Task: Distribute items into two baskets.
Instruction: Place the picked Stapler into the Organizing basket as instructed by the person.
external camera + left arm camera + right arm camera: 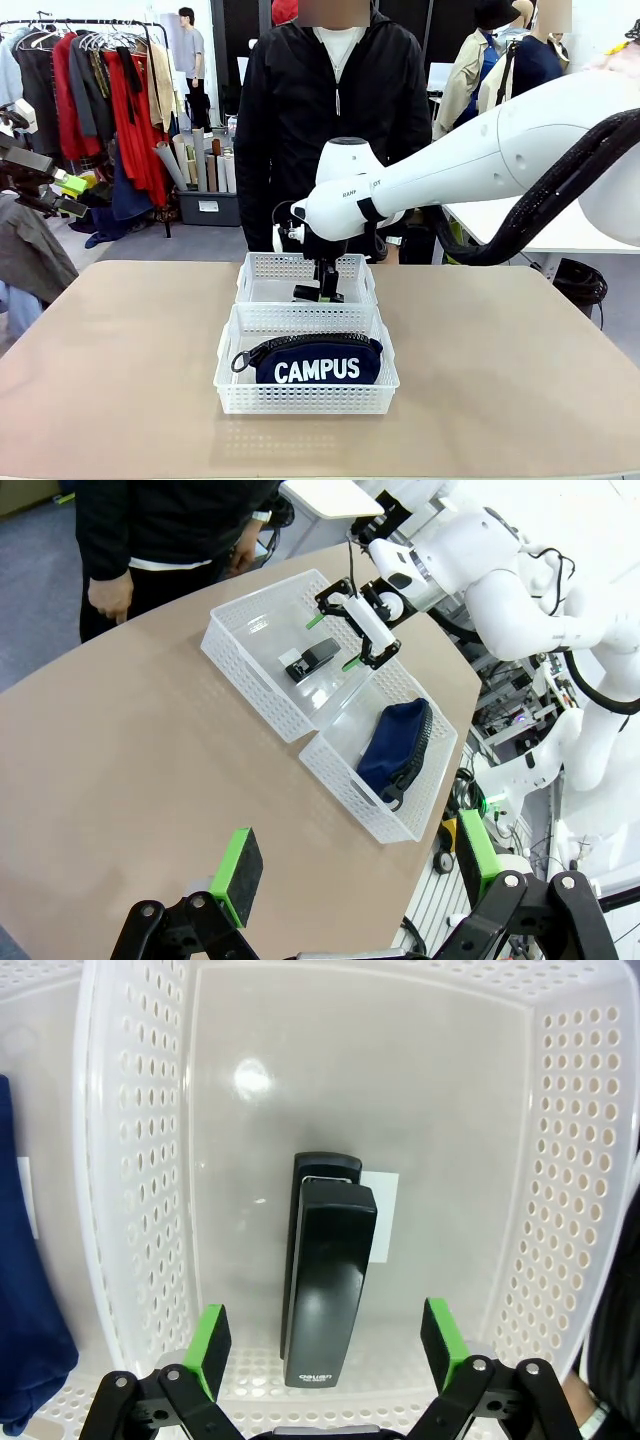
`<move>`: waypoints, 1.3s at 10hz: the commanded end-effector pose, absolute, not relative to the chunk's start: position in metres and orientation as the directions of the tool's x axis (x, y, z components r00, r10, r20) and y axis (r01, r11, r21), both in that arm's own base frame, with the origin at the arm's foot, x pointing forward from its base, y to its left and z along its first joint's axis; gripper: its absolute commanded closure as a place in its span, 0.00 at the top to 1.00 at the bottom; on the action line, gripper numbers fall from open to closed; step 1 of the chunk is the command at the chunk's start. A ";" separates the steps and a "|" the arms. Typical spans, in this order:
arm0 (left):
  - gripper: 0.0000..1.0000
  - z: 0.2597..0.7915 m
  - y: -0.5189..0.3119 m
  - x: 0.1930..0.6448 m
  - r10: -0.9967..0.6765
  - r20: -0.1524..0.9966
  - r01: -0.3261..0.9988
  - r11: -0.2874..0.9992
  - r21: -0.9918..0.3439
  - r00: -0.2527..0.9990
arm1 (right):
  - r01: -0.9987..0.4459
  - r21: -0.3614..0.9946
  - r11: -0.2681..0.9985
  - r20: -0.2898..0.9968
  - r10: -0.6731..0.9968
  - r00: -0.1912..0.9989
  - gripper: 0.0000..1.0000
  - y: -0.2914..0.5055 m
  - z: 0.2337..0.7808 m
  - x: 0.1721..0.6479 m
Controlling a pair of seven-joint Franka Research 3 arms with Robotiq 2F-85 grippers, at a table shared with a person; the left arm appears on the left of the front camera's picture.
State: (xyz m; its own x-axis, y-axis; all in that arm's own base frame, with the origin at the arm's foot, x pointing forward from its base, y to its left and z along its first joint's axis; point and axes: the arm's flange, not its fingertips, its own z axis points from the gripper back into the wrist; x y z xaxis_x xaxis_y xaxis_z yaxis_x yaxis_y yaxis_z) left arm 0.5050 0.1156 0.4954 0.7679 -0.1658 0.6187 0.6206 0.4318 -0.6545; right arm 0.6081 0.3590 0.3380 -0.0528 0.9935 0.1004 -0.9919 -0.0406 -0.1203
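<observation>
Two white lattice baskets stand end to end at the table's middle. The near basket point(228, 385) point(345, 785) holds the navy "CAMPUS" pouch point(315, 362) point(398, 745) point(25, 1345). In the far basket point(262, 272) point(228, 655) point(130, 1160) a black stapler point(310, 294) point(310, 660) point(325, 1270) lies flat on the floor. My right gripper point(326, 280) point(342, 638) point(325, 1345) hangs just over the stapler, open, with its green pads point(208, 1345) apart on either side and touching nothing. My left gripper point(60, 195) point(358, 860) is raised off the table's left side, open and holding nothing.
A person in a black jacket point(330, 110) stands at the far edge, right behind the far basket, hands down. The tan tabletop point(500, 380) is bare on both sides of the baskets. A clothes rack point(110, 90) stands far behind at the left.
</observation>
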 end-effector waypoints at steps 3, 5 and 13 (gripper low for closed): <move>1.00 0.496 0.116 0.504 -0.163 0.620 0.620 0.433 -0.654 0.768 | -0.990 -0.132 -0.045 0.129 0.990 -0.062 1.00 0.358 0.366 0.602; 1.00 0.496 0.116 0.504 -0.163 0.620 0.620 0.433 -0.654 0.768 | -0.988 -0.146 -0.043 0.112 0.992 -0.059 1.00 0.362 0.359 0.607; 1.00 0.496 0.116 0.504 -0.163 0.620 0.620 0.433 -0.654 0.768 | -0.988 -0.146 -0.043 0.112 0.992 -0.059 1.00 0.362 0.359 0.607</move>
State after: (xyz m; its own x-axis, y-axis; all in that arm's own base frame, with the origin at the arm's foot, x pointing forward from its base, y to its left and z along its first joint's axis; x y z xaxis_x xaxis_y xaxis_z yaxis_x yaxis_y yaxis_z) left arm 0.5050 0.1156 0.4954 0.7679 -0.1658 0.6187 0.6206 0.4318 -0.6545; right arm 0.6064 0.3631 0.3555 -0.0618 0.9920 0.1103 -0.9890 -0.0460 -0.1407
